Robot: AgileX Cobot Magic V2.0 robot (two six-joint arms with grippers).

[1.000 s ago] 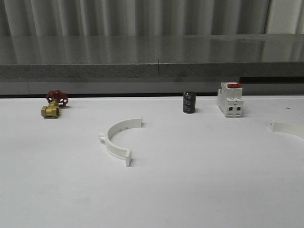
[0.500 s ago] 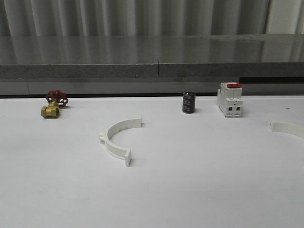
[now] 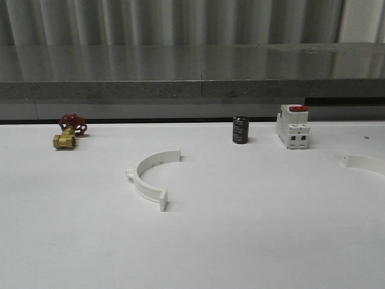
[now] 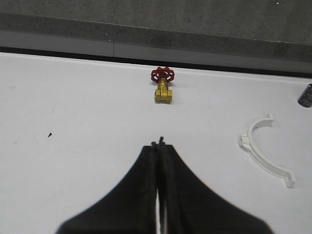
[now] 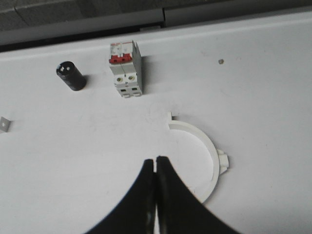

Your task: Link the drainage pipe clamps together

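One white plastic half-ring clamp (image 3: 149,177) lay on the white table (image 3: 252,229) left of the middle, and the other white half-ring clamp (image 5: 204,156) lay well apart from it at the table's far right edge, well below the right gripper (image 5: 155,163). Both the right gripper and the left gripper (image 4: 159,146) had their black fingers pressed together, holding nothing. Along the back stood a brass valve with a red wheel (image 3: 68,132), a small black can (image 3: 240,130) and a white boxy breaker with a red switch (image 3: 293,126)

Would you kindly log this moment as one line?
stage: not started | left gripper: shut | right gripper: shut | clamp halves: apart
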